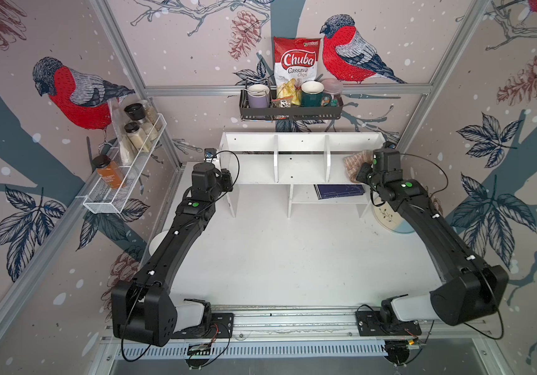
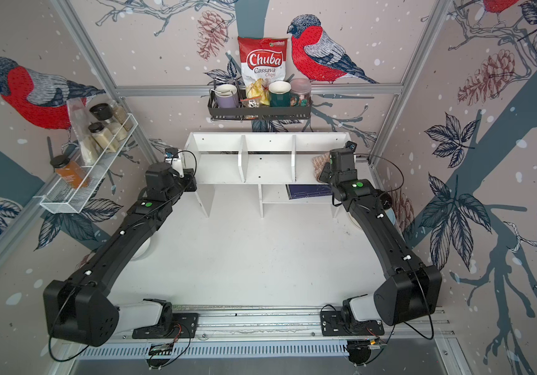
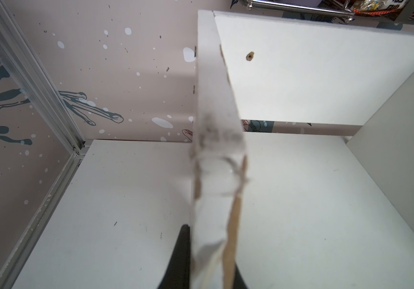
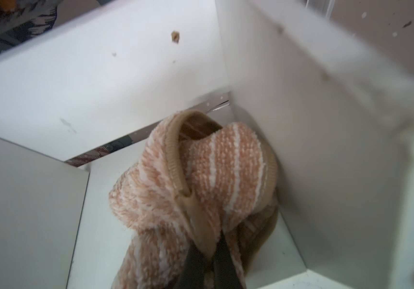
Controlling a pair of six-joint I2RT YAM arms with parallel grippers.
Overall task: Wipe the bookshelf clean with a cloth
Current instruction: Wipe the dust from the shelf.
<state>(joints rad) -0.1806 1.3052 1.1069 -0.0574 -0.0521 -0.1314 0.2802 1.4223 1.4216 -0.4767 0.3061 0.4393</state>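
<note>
Nearest, small tan-beige striped fabric cloth [image 4: 193, 175], bunched, pinched in right tool [image 4: 208, 252], down in rightmost upper compartment of wide white wooden bookshelf [image 1: 303, 168], by end wall. Left tool [image 3: 211, 245] clamped across opposite end panel. Remaining compartments leftward of cloth; right arm nearer.

My rig: a robot test cell dressed as a kitchen nook.
I see aluminium framing [image 1: 195, 91] holding bird-print wall panels [image 1: 75, 94], two arms [image 1: 176, 246] bolted to a rail [image 1: 293, 316] at the white counter [image 1: 277, 259], and spice jars [image 1: 135, 131] and mugs [image 1: 258, 95] racked on the walls.
</note>
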